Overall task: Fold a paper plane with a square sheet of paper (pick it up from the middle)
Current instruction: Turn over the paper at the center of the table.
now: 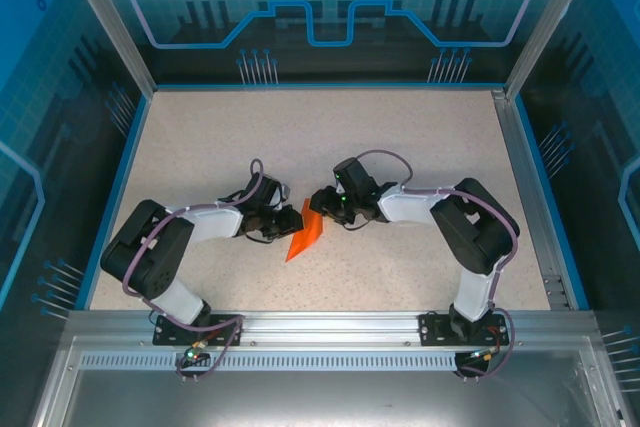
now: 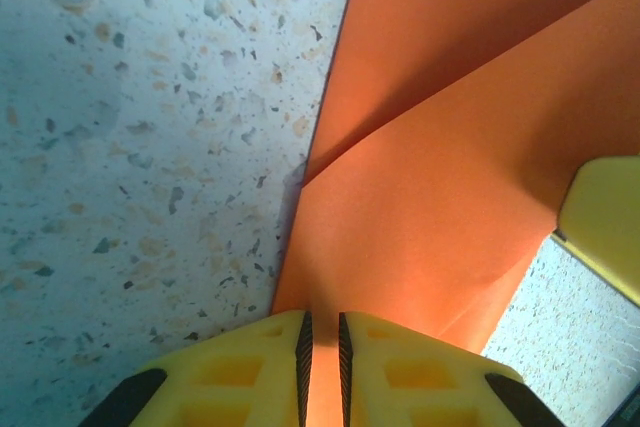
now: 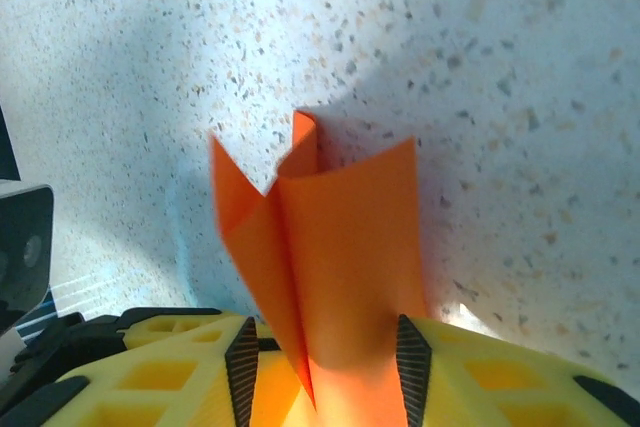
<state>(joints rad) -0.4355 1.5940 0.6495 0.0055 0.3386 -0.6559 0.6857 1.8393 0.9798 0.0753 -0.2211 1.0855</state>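
1. Left hand point(image 1: 291, 218): reaches in low over the worktop point(image 1: 420, 147). In the left wrist view the left hand point(image 2: 321, 325) has its 2 yellow fingers point(image 2: 235, 367) drawn to a narrow slit, with an orange edge nipped between them.
2. Right hand point(image 1: 322, 203): faces the left hand, with the orange piece between the 2. In the right wrist view the right hand point(image 3: 326, 335) has its black-ribbed pads point(image 3: 243, 359) part-way apart, with upright folds of paper filling most of the gap. Whether the pads press on the paper cannot be told.
3. Square sheet of paper point(image 1: 305, 235): bright orange, folded into a smaller creased wedge.
   - From the left hand, the paper point(image 2: 430, 177) runs forward and to the right, with 1 crease crossing it diagonally.
   - From the right hand, the paper point(image 3: 340, 257) stands up ahead of the pads in 2 or more layers.
4. Yellow finger point(image 2: 605, 237) of the right hand: at the paper's right edge, seen from the left hand.
5. Worktop: pale speckled surface beneath both hands.
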